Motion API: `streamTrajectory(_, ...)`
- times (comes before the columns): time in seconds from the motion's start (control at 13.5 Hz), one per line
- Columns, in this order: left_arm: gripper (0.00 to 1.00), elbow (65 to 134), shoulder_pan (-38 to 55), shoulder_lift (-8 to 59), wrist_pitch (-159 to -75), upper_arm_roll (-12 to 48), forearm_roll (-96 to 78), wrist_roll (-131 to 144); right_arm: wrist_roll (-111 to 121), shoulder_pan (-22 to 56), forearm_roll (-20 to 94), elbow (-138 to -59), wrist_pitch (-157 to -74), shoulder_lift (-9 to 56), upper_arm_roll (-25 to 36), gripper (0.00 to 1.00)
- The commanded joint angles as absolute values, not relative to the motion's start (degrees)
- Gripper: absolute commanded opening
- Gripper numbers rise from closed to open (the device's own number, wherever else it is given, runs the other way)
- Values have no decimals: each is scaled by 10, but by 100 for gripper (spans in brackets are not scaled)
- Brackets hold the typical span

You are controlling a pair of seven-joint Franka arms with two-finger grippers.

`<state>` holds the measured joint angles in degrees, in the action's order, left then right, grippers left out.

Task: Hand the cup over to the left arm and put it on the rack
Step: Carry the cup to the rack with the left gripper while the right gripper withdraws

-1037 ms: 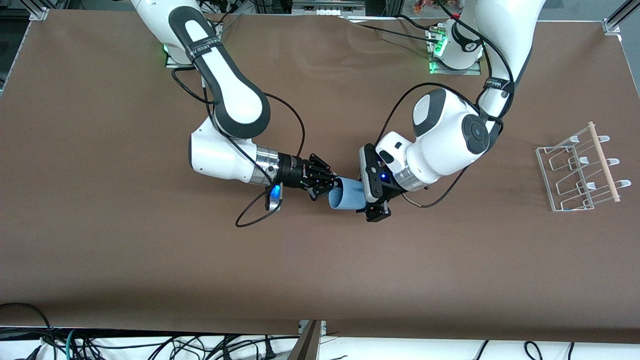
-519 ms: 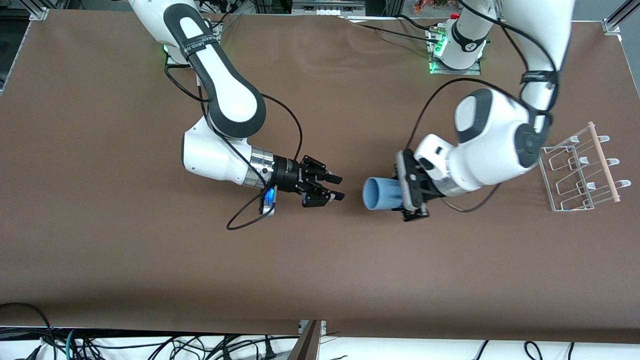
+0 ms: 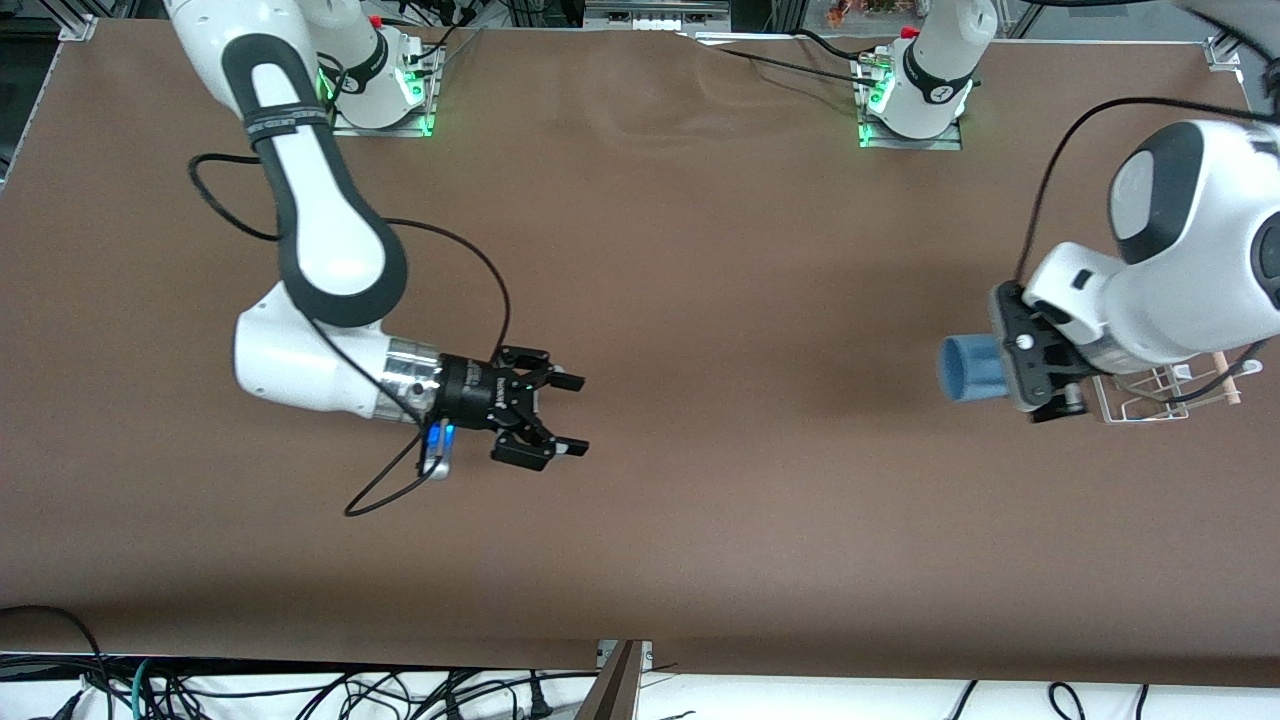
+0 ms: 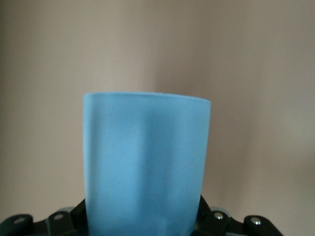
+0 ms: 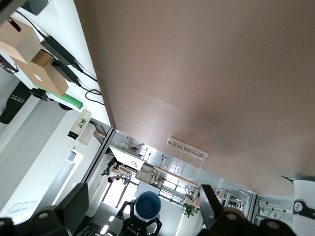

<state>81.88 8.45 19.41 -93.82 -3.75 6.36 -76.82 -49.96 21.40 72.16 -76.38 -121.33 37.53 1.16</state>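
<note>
**A:** The small light-blue plastic tumbler, the cup (image 3: 972, 369), is carried on its side by the left gripper (image 3: 1003, 368), held by its base end with the open mouth pointed toward the right arm's end of the table. It is up in the air, over bare brown table (image 3: 700, 250) just beside the small white wire drying rack with its pale wooden rod (image 3: 1150, 395), most of which is hidden under the left arm.

**B:** And the grip itself?

**A:** The fingers are closed on the cup; in the left wrist view the blue wall (image 4: 146, 164) fills the space between the black jaw mounts. (The contact spots themselves are hidden by the cup.)

**B:** How is the cup judged to handle?

**A:** Light and fairly stiff, it is judged, but smooth and slightly tapered, so a slip toward the narrower end is possible if the squeeze is eased. Thin plastic may flex near the rim, so a hold near the base, as seen here, is probably the safer one. Breakage is hardly a worry.

**B:** The other arm?

**A:** The right gripper (image 3: 574, 414) is spread wide and holds nothing, waiting high over the table toward the right arm's end, well apart from the cup. The rack (image 5: 187, 153) and the cup (image 5: 147, 205) can be picked out far off in the right wrist view.
</note>
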Motion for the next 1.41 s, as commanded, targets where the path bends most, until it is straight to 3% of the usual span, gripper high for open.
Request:
streamTrajectory(0.0, 1, 854, 78, 161, -911, -34, 230, -800, -488, 214, 701, -766, -1209, 365, 4, 100)
streamTrajectory(0.3, 0, 981, 34, 108, -917, -35, 424, -795, -490, 218, 689, -766, -1209, 362, 4, 100)
streamTrajectory(0.81, 0, 1258, -25, 13, -1090, -37, 592, -689, -491, 221, 688, -766, -1210, 362, 4, 100)
streamTrajectory(1.33, 0, 1333, -28, -8, -1141, -46, 710, -659, -492, 238, 678, -764, -1223, 362, 3, 100)
